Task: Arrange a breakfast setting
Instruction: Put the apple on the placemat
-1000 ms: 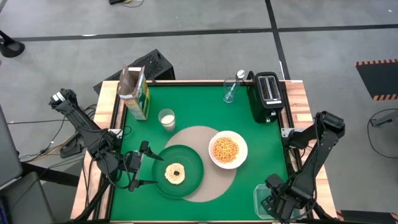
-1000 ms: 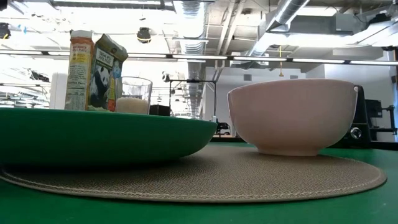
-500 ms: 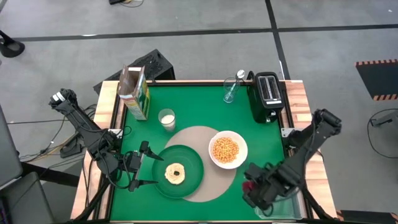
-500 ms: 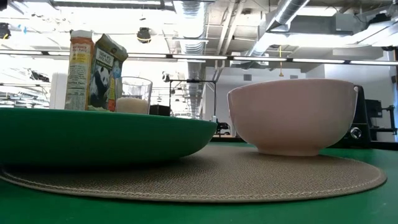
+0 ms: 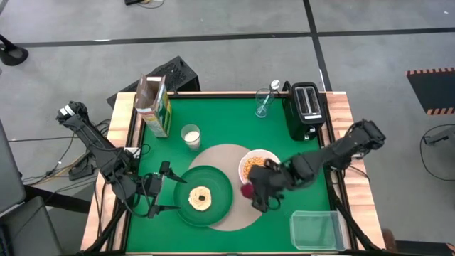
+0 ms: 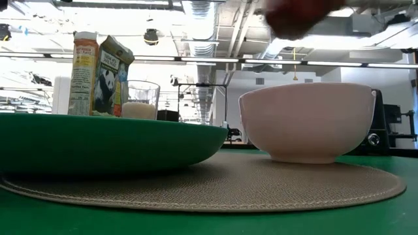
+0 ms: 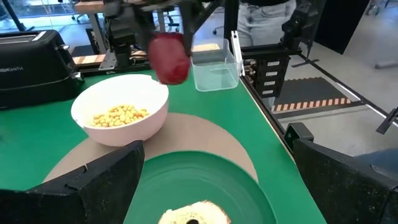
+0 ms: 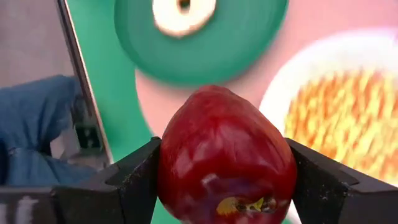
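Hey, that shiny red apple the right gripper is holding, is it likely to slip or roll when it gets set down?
The shiny red apple looks smooth and glossy, so it may slip a little between the right gripper fingers, which pinch only its sides. It is rounded, so once released on the flat round beige placemat it could probably roll. It looks firm, unlikely to deform.

We see a grey floor (image 5: 227,43) crossed by dark tape lines around the green-topped table (image 5: 220,121), whose edges are wood. A patch of striped hazard marking (image 5: 431,89) lies on the floor out to one side. Looking level across the table, we find a bright ceiling of pipes and ducts (image 6: 209,26) with strip lights.
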Tool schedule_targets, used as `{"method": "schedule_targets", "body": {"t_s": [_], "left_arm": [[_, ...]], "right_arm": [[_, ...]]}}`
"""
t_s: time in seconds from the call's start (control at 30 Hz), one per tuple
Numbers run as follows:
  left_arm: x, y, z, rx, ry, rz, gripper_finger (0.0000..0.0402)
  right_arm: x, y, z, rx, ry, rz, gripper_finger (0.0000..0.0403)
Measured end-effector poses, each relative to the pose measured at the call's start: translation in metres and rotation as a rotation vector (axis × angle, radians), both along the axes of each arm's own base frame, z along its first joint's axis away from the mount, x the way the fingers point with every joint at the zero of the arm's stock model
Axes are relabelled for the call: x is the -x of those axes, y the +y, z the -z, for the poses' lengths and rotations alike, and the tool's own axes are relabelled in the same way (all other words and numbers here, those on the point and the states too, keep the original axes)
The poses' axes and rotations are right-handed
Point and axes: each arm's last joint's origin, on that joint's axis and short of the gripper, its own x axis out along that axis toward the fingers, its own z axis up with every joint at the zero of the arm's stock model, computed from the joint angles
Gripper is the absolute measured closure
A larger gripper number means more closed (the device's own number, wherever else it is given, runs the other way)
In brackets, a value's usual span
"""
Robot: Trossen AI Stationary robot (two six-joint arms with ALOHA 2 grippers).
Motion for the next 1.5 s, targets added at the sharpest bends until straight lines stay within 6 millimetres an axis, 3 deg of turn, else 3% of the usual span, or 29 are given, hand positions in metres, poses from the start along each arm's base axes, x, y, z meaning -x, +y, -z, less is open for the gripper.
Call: {"method": "schedule_targets", "body": {"t_s": [0.23,0.4,0.57,0.73,1.03,1.5], "left_arm": [[0.001,0.001,0.002,-0.052,0.010,0.012,0.0003],[0.002,0.003,0.002,-0.108,0.014,0.019,0.0003],[0.007,0.010,0.000,-0.142,0.016,-0.001,0.0003],[0.013,0.016,-0.002,-0.137,0.023,-0.020,0.0003],[0.014,0.017,-0.001,-0.119,0.040,-0.033,0.0003],[0.014,0.017,-0.001,-0.115,0.040,-0.033,0.0003]], "right_arm": [[-0.028,-0.053,-0.007,0.064,-0.083,-0.047,0.0096],[-0.040,-0.087,-0.024,0.100,-0.102,-0.047,0.0096],[-0.055,-0.121,-0.038,0.141,-0.042,-0.044,0.0096],[-0.080,-0.152,-0.036,0.162,0.105,-0.057,0.0096],[-0.123,-0.189,0.004,0.106,0.341,-0.056,0.0096],[-0.154,-0.187,0.079,0.099,0.527,-0.108,0.0096]]}}
